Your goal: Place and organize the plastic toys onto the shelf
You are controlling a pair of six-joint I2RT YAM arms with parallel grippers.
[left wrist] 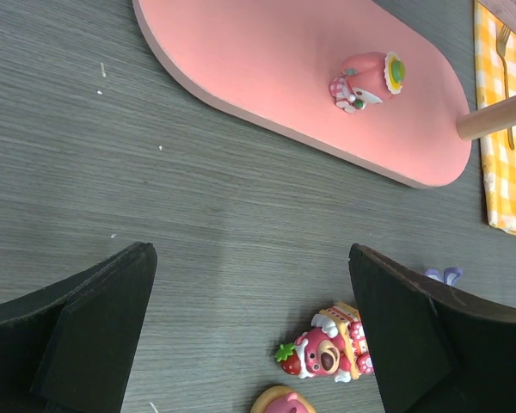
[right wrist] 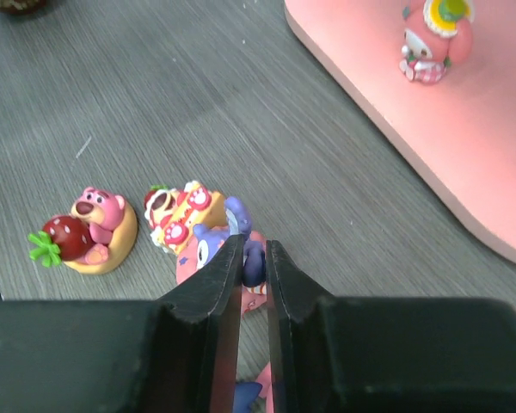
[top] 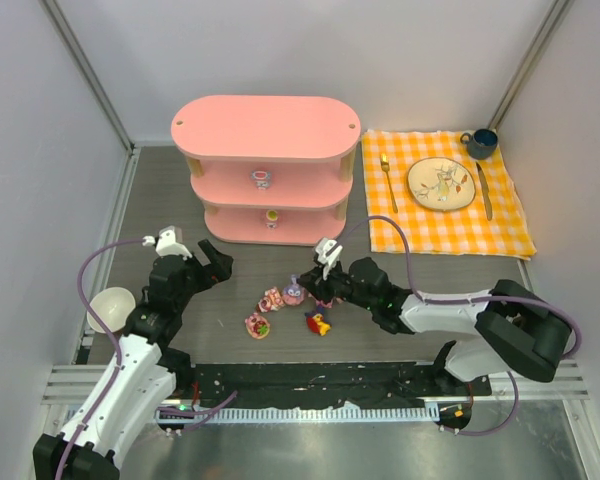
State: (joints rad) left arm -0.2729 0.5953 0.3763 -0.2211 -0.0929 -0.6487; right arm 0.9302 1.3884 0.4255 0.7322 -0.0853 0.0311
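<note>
Right gripper [right wrist: 254, 249] narrowed round purple bunny [right wrist: 205, 254], seemingly pinched; contact partly hidden by fingers. Left gripper [left wrist: 251, 254] spread wide, nothing grasped. Bunny set on table [top: 170, 195] before shelf [top: 265, 130], beside cake toy [top: 271, 299]; strawberry bear [top: 257, 325] and red-yellow toy [top: 318, 323] near. One toy seen on middle tier [top: 261, 179], one on bottom tier [top: 271, 217]

purple bunny [right wrist: 208, 249]: mostly hidden by right pincer [right wrist: 253, 255] | round pink toy [left wrist: 282, 402]: cut by bottom edge
</note>
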